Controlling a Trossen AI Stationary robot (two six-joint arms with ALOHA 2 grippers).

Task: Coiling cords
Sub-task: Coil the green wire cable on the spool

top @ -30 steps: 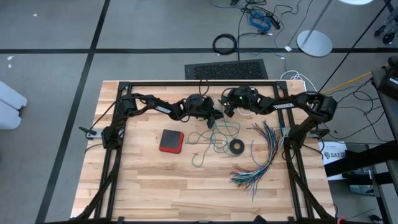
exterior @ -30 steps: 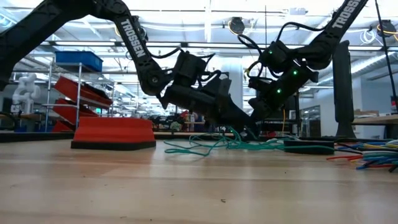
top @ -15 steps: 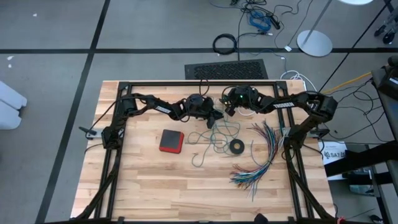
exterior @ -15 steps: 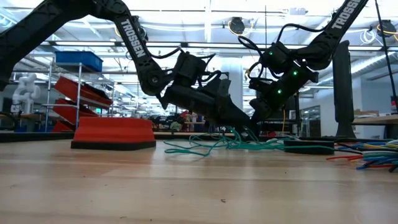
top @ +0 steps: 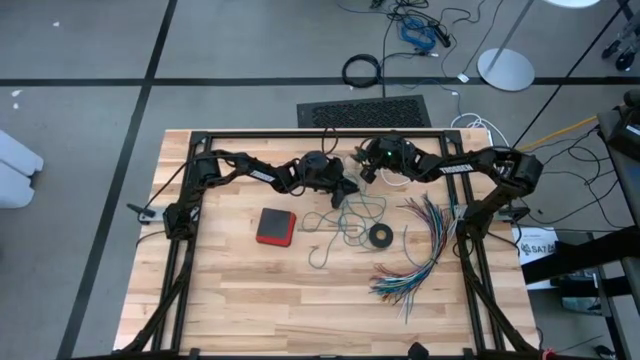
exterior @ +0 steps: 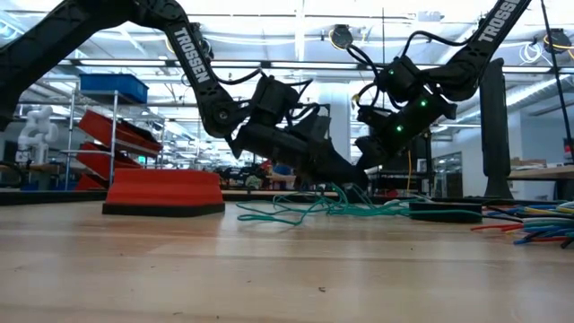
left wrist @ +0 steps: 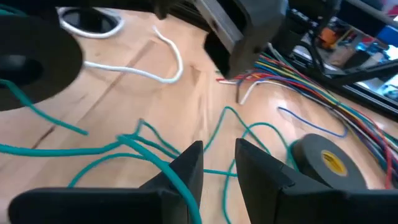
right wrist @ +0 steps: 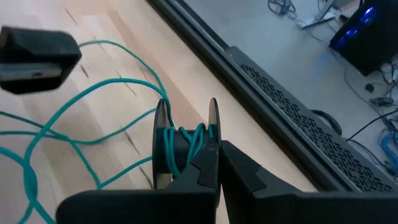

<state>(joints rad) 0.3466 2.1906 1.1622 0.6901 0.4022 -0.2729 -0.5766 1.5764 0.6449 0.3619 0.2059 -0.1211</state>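
A red block (top: pixel 276 226) lies left of centre on the desk (top: pixel 240 300). Next comes the left end effector (top: pixel 340 192), unmoved and low over the tangle, its fingers apart with nothing seen between them; a teal cord (top: pixel 345 222) strand runs across one finger. Most of that cord sprawls loose mid-desk, and the white cord (left wrist: pixel 155 71) lies just behind it. The right end effector (top: pixel 366 172) has lifted slightly and drawn back; it is closed, apparently pinching the rim of a small reel (right wrist: pixel 186 146) wound with teal turns. That lift likely draws slack for the next turn; coiling is barely started. Further right lie a tape ring (top: pixel 380 236) and the multicoloured wires (top: pixel 425 250)
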